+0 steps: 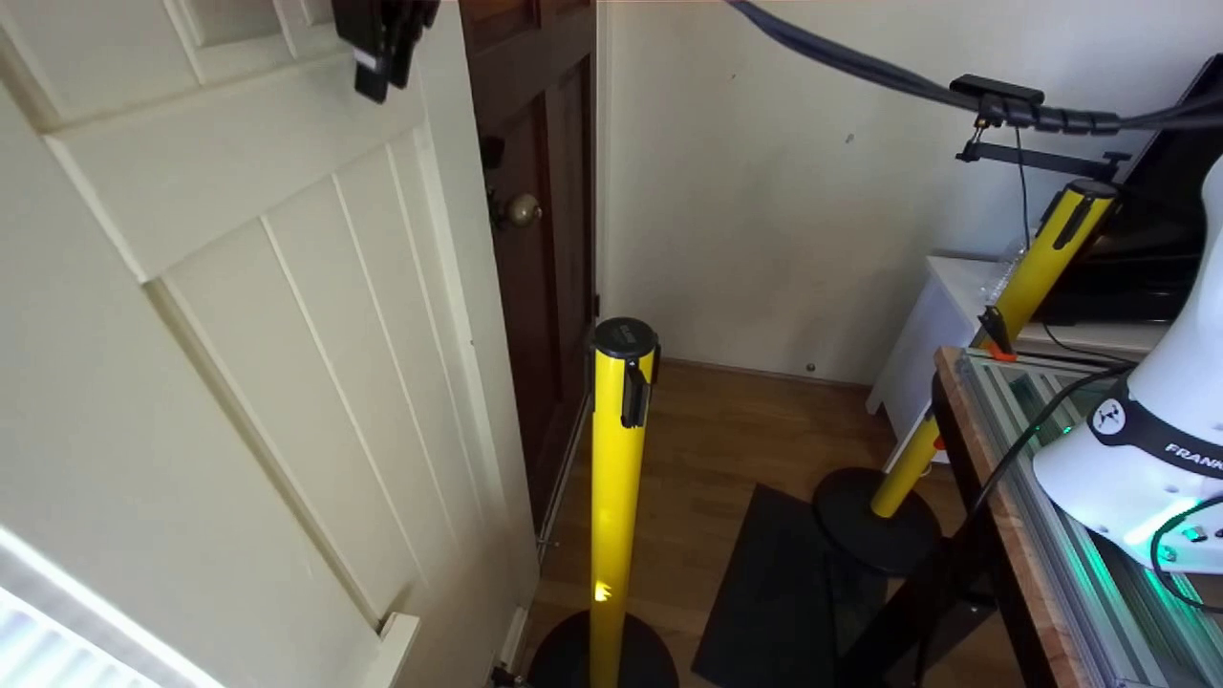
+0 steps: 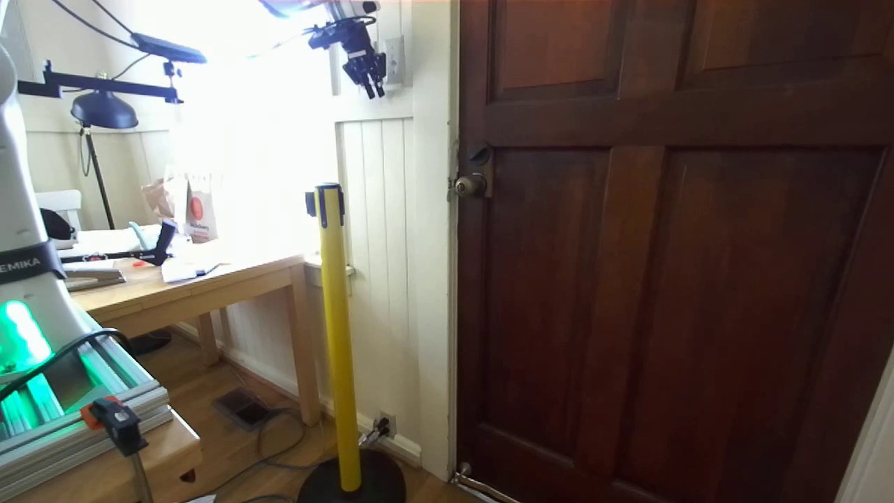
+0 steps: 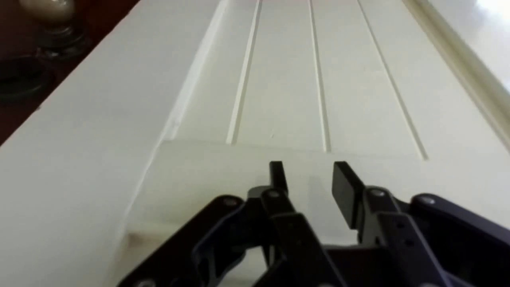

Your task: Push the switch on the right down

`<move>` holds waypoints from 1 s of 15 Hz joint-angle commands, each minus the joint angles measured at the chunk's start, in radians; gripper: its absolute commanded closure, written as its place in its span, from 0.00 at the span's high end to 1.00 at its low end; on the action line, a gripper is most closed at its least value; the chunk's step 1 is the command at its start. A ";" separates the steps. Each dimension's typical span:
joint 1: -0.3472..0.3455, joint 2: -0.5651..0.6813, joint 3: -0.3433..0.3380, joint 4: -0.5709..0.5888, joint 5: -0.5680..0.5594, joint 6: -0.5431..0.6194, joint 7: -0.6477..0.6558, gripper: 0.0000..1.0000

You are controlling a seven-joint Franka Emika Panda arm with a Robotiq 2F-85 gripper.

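Observation:
A light switch plate (image 2: 394, 59) is on the white wall, left of the brown door, in an exterior view. Its individual switches are too small and washed out to tell apart. My black gripper (image 2: 376, 92) points downward beside the plate, with its fingertips a little lower than the plate. In an exterior view only the gripper's tips (image 1: 384, 86) show at the top edge, in front of the white wall. In the wrist view the gripper (image 3: 310, 179) has its fingers apart with nothing between them, over the wall panel. The switches do not show in the wrist view.
The white panelled wall (image 3: 279, 99) lies close behind the fingers. A brown door (image 2: 559, 279) with a knob (image 2: 471, 185) is beside it. A yellow post (image 2: 336, 335) stands on the floor below the gripper. A wooden table (image 2: 244, 279) stands by the window.

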 commanded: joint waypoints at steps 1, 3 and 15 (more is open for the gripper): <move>0.020 0.008 0.003 -0.043 0.024 -0.041 -0.015 0.68; 0.027 -0.006 0.004 -0.051 0.027 -0.073 -0.011 0.81; -0.013 -0.386 -0.003 -0.041 0.328 -0.671 0.194 1.00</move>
